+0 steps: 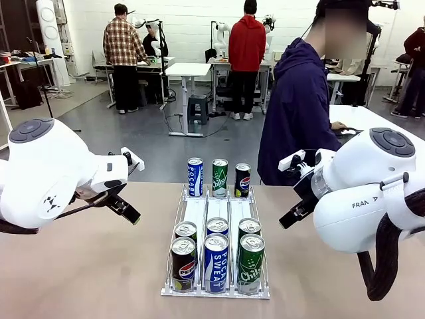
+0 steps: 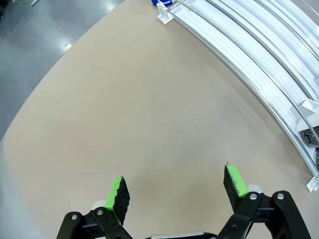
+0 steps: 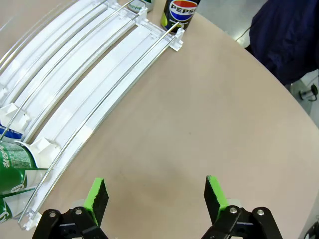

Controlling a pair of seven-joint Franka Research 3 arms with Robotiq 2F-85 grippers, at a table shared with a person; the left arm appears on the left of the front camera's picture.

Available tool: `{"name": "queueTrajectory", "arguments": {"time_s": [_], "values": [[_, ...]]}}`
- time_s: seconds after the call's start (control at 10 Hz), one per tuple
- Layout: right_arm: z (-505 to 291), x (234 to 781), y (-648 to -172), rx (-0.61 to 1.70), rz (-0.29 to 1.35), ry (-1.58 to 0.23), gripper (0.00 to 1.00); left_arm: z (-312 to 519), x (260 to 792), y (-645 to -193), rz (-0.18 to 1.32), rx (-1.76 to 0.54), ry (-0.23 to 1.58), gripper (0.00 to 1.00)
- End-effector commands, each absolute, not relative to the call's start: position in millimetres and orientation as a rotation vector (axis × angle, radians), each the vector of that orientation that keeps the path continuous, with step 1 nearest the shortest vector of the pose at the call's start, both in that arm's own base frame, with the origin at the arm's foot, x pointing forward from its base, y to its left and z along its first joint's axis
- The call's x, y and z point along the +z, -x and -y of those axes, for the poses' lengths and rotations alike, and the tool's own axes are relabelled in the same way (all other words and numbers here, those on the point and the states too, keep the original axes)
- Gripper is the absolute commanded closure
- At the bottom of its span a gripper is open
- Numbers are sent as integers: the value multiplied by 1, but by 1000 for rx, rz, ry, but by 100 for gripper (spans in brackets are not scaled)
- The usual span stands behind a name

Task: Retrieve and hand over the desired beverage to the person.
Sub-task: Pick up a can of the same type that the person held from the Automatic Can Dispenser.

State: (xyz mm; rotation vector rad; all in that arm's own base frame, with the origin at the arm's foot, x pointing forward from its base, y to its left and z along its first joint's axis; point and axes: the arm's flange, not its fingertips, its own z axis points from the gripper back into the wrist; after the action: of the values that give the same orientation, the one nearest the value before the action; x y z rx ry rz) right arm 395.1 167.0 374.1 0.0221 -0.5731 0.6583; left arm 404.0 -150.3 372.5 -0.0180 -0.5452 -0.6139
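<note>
A white wire rack (image 1: 196,211) sits mid-table with beverage cans. At its far end stand a blue Pocari can (image 1: 194,177), a green can (image 1: 220,177) and a black Pepsi can (image 1: 242,180). Its near end holds a Pepsi can (image 1: 183,263), a Pocari Sweat can (image 1: 216,262) and a green can (image 1: 251,263), with three more behind them. The person (image 1: 295,113), in a dark navy jacket, stands at the far right. My left gripper (image 2: 174,186) hangs open over bare table left of the rack (image 2: 259,45). Right of the rack (image 3: 89,74), my right gripper (image 3: 155,194) is open over bare table.
In the right wrist view a Pepsi can (image 3: 182,11) stands at the rack's far corner, a green can (image 3: 12,169) lies at the near end, and the person's jacket (image 3: 289,35) is beyond the table edge. Bare tabletop (image 1: 80,266) flanks the rack on both sides.
</note>
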Motion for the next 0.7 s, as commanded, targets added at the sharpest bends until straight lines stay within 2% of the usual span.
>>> {"name": "queueTrajectory", "arguments": {"time_s": [0.0, 0.3, 0.6], "values": [[-167, 374, -395, 660, 573, -22, 0, 150, 372, -404, 545, -613, 18, 0], [-167, 374, -395, 658, 573, -22, 0, 150, 372, -404, 545, -614, 18, 0], [-161, 472, -345, 657, 668, 66, 0, 148, 469, -388, 620, -594, 4, 0]]}}
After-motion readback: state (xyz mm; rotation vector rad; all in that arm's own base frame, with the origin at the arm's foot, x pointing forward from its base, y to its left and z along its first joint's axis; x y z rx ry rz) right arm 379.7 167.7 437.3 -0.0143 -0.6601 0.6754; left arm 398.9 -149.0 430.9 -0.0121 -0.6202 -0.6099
